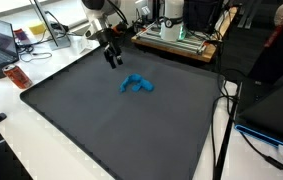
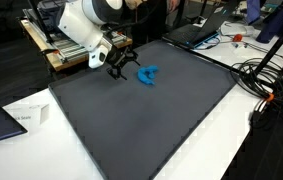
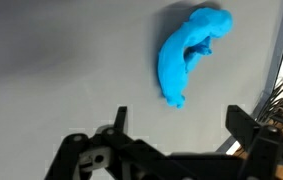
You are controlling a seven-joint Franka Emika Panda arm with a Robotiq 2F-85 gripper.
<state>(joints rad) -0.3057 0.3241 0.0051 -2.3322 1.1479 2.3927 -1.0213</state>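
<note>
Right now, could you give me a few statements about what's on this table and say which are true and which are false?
1. The gripper is open and holds nothing. True.
2. The blue object lies on a dark grey mat. True.
3. The blue object is pinched between the jaws. False: it lies on the mat, apart from them.
4. The mat is bright red. False: it is dark grey.

Hand open, empty, fingers downward
</note>
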